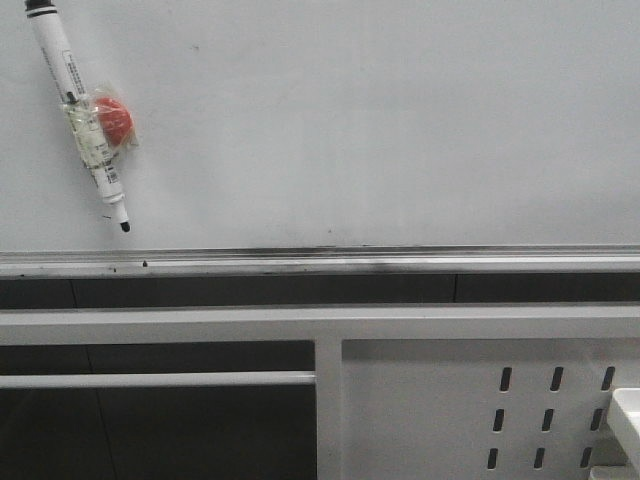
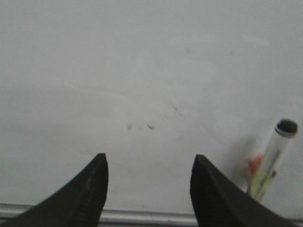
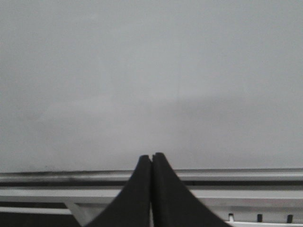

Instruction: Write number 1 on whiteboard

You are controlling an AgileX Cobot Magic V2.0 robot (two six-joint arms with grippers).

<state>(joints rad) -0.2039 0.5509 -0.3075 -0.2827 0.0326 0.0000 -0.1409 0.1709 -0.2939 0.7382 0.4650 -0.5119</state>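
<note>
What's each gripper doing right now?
Left gripper: open, holding nothing, facing the whiteboard.
Right gripper: shut, holding nothing.

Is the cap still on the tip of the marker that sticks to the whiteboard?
No, in the front view the marker hangs tilted on the whiteboard with its dark tip bare and pointing down toward the rail.

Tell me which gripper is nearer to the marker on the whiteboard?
Left. The marker appears just beside the open left gripper; the shut right gripper faces bare whiteboard, no marker in its view.
</note>
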